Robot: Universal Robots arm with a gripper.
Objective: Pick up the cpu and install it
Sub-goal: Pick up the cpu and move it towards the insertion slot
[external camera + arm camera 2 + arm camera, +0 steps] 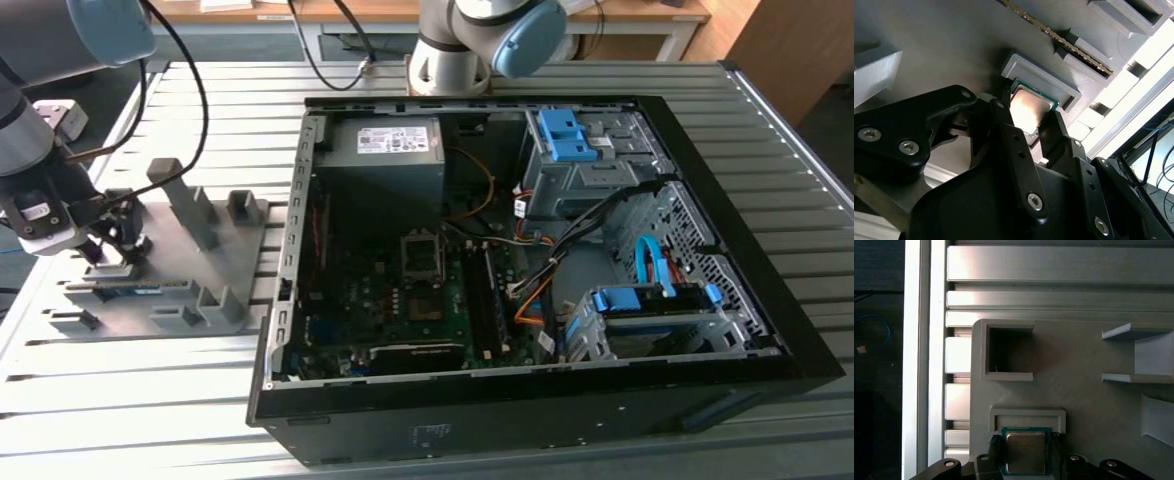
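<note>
The cpu, a small square chip with a silvery metal top and a green edge, lies on the grey fixture plate, butted against a low U-shaped bracket. My gripper straddles it, one black finger against each of two opposite edges, shut on the chip. In the second wrist view the cpu sits between the two black fingers of my gripper. In the exterior view my gripper hangs over the plate's corner at that view's left. The dark socket recess lies on the motherboard inside the open computer case.
The fixture plate carries several raised grey holders and a memory stick held on edge. It lies on a slatted aluminium table. Inside the case are a grey power-supply box, blue drive brackets and loose cables.
</note>
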